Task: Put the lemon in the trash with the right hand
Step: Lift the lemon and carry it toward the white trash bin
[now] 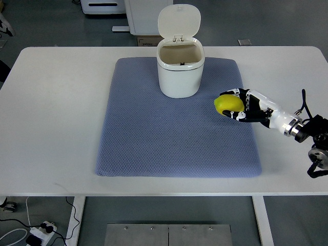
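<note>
A yellow lemon (226,105) sits at the right side of the blue-grey mat (174,133), and my right hand (240,105) has its black and white fingers (239,116) curled around it from the right. The arm comes in from the picture's right edge. A white trash bin (180,72) stands at the back middle of the mat with its lid (178,21) flipped up, so the inside is open to view. The bin is up and to the left of the lemon. My left arm does not show.
The mat lies on a white table (56,118). Behind the table stand white furniture bases and a cardboard box. Cables and a power strip (40,231) lie on the floor at the lower left.
</note>
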Motion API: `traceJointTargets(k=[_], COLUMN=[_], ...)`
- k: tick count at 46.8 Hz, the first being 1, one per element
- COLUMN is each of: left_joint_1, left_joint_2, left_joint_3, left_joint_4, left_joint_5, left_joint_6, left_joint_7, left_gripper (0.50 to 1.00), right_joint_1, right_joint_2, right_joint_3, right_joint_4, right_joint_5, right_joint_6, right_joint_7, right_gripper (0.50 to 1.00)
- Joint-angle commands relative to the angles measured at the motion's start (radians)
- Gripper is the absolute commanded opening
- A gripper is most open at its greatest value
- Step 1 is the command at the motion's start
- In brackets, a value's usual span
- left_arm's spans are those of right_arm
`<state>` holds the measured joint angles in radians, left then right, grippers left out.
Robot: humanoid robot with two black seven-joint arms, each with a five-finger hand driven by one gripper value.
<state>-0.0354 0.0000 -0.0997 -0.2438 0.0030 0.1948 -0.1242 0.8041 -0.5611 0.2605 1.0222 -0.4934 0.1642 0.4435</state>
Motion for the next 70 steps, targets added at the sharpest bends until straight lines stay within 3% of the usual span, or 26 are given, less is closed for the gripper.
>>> traceJointTargets(k=[1, 17, 39, 70], left_joint_1=[-0.001, -0.001, 0.0, 0.0], left_joint_2=[0.0, 0.0, 0.0, 0.0], left_joint_3=[0.0, 0.0, 0.0, 0.0], left_joint_4=[0.0, 0.0, 0.0, 0.0], left_joint_5=[0.0, 0.0, 0.0, 0.0], left_joint_6=[0.0, 0.0, 0.0, 0.0], left_joint_7=[0.0, 0.0, 0.0, 0.0], left_gripper=[1.0, 1.0, 1.0, 1.0], right_joint_1=[0.024, 0.113, 0.372, 0.619], right_joint_2=[-0.011, -0.04, -0.048, 0.15], right_joint_3=[-0.001, -0.004, -0.133, -0.4], right_joint_4=[0.001, 0.001, -0.004, -0.166], right_joint_5=[0.003, 0.016, 0.136, 0.23], right_joint_6=[0.0, -0.002, -0.055, -0.135], right_joint_7=[-0.002, -0.019, -0.091, -0.209], right_gripper=[0.5, 0.5, 0.5, 0.5])
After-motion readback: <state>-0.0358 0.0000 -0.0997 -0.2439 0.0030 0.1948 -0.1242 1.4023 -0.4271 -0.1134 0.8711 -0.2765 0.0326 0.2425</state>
